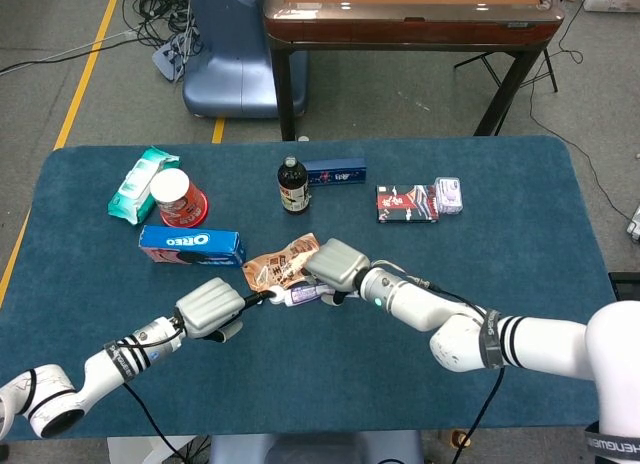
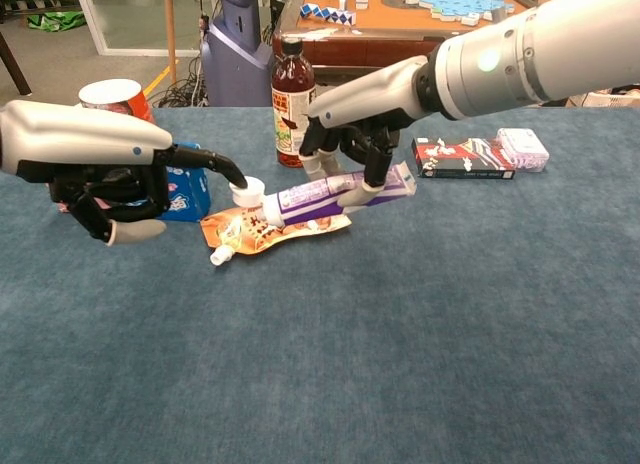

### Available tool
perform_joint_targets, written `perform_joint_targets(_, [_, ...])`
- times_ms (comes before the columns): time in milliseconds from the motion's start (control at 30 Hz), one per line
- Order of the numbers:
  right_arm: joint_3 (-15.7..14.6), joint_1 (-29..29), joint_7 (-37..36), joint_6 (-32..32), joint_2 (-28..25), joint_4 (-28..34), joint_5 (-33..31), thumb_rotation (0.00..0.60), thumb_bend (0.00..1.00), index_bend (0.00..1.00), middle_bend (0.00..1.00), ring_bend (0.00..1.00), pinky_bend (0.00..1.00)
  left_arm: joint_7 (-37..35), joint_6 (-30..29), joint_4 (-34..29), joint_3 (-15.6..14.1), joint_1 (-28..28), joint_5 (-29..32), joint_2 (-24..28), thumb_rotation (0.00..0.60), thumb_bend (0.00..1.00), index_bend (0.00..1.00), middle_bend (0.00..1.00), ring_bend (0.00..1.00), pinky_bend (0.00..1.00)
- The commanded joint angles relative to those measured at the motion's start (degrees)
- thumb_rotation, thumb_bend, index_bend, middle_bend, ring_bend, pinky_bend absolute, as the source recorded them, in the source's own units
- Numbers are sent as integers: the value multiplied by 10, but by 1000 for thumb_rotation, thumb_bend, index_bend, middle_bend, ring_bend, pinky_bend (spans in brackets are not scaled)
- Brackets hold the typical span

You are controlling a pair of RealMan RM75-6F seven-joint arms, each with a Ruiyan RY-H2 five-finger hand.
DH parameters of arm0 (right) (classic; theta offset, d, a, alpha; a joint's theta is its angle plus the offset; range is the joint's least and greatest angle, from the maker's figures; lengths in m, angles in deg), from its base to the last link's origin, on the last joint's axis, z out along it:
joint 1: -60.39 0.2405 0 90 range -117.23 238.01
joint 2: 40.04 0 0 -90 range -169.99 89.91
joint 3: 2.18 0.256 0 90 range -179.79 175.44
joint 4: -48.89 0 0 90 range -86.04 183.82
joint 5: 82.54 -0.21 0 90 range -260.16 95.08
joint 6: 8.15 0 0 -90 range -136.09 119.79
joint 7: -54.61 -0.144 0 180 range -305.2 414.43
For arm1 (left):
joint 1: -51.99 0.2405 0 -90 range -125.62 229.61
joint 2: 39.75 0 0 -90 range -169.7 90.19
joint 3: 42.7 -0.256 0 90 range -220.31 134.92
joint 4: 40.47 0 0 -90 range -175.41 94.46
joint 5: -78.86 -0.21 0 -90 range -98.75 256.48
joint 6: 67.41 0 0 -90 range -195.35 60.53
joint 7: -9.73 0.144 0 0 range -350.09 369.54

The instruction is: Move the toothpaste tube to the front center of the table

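Observation:
The white and purple toothpaste tube (image 2: 330, 195) lies slanted, partly over an orange pouch (image 2: 250, 232), with its white cap (image 2: 247, 191) pointing left. My right hand (image 2: 350, 149) comes from the right and grips the tube's rear half, fingers arched over it. In the head view the tube (image 1: 300, 296) pokes out from under the right hand (image 1: 338, 266) near the table's middle. My left hand (image 2: 110, 174) is curled, with one finger stretched out and its tip touching the cap. The left hand (image 1: 210, 308) sits just left of the tube in the head view.
A blue Oreo box (image 1: 191, 245), a red cup (image 1: 178, 197) and a green wipes pack (image 1: 140, 183) stand at the left. A dark bottle (image 1: 292, 185) and a blue box (image 1: 335, 172) stand behind the tube. A red-black box (image 1: 406, 203) and a small pack (image 1: 449, 195) lie right.

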Motion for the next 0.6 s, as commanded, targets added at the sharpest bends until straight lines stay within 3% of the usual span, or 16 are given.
perform_joint_targets(33, [5, -5, -10, 3, -1, -2, 10, 600, 967, 918, 858, 706, 510, 2, 0, 1, -2, -1, 3, -1, 600, 475, 89, 842, 866, 795])
perform_joint_targets(600, [25, -27, -52, 21, -2, -8, 46, 600, 971, 930, 869, 719, 510, -1, -6, 5, -10, 2, 18, 1, 600, 475, 89, 840, 859, 797])
